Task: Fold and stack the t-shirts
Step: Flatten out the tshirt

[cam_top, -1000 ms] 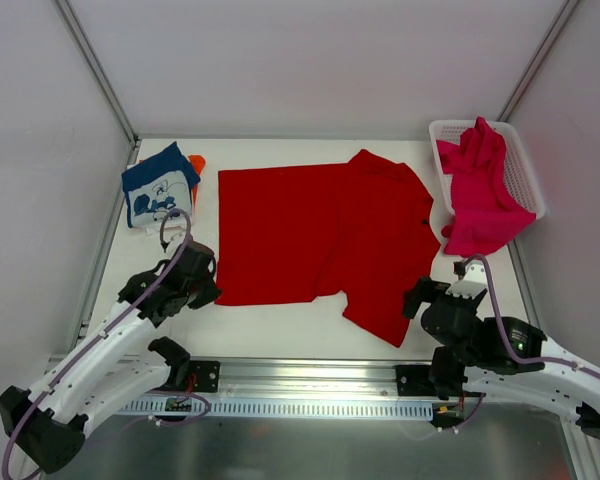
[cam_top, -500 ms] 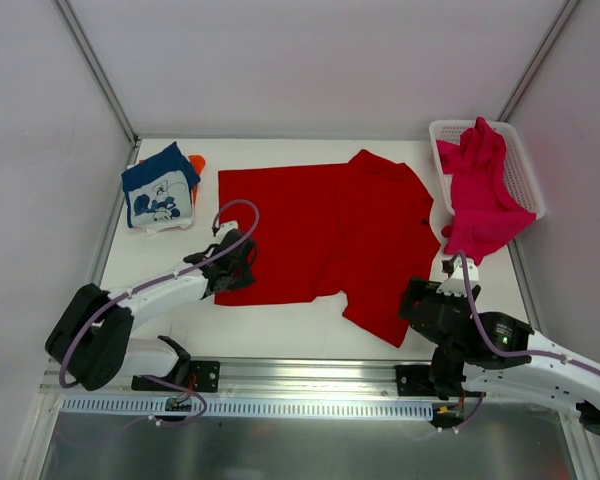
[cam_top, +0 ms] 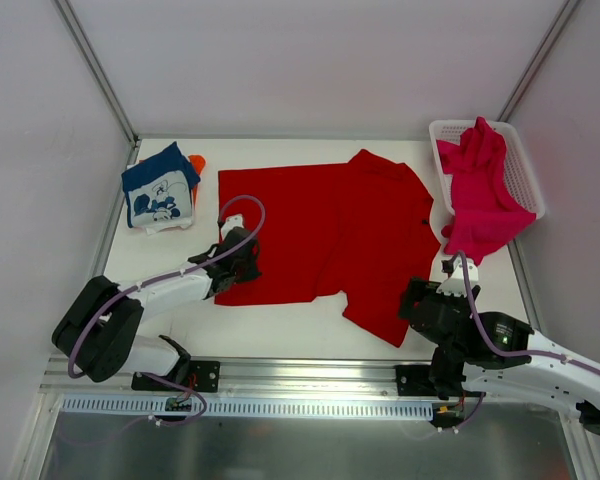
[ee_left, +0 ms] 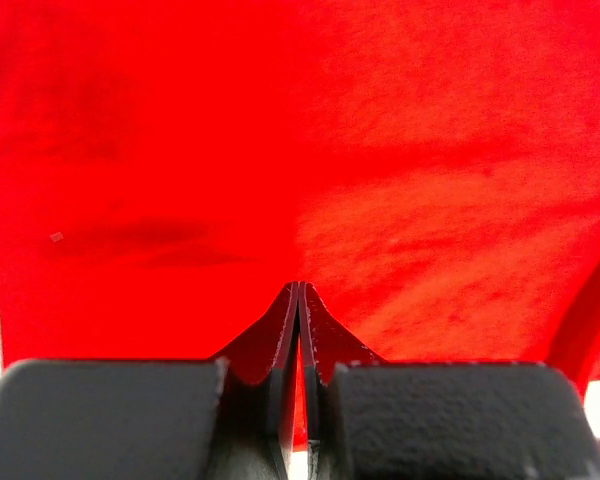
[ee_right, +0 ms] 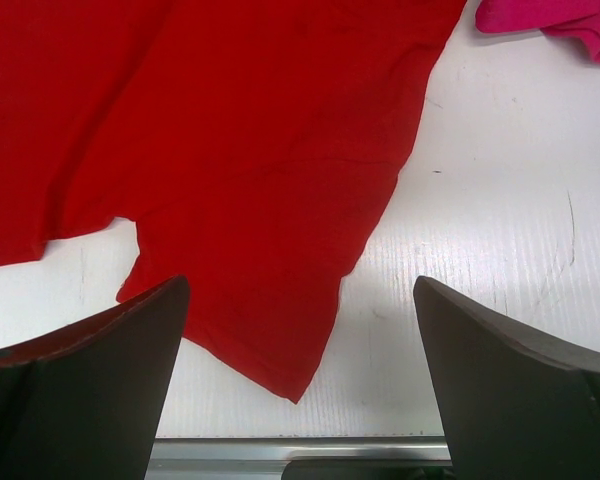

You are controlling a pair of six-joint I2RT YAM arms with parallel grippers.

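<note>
The bright red t-shirt (cam_top: 320, 230) lies spread flat in the middle of the table, one part folded over toward the right. My left gripper (cam_top: 242, 262) sits low on its near left corner. In the left wrist view the fingers (ee_left: 300, 290) are pressed together on the red cloth (ee_left: 380, 150). My right gripper (cam_top: 420, 300) is open and empty well above the table by the shirt's near right corner (ee_right: 280, 380). The magenta-pink t-shirt (cam_top: 480, 190) hangs out of the basket. The navy printed t-shirt (cam_top: 158, 188) lies folded at the back left, on the orange one (cam_top: 196, 162).
The white mesh basket (cam_top: 525, 170) stands at the back right corner. The metal rail (cam_top: 300, 375) runs along the table's near edge. White walls close in the back and both sides. A pink edge (ee_right: 550, 15) shows at the top of the right wrist view.
My left arm swung from the table left of the red t-shirt onto its near left corner and is still moving. My right gripper stayed by the shirt's near right corner.
</note>
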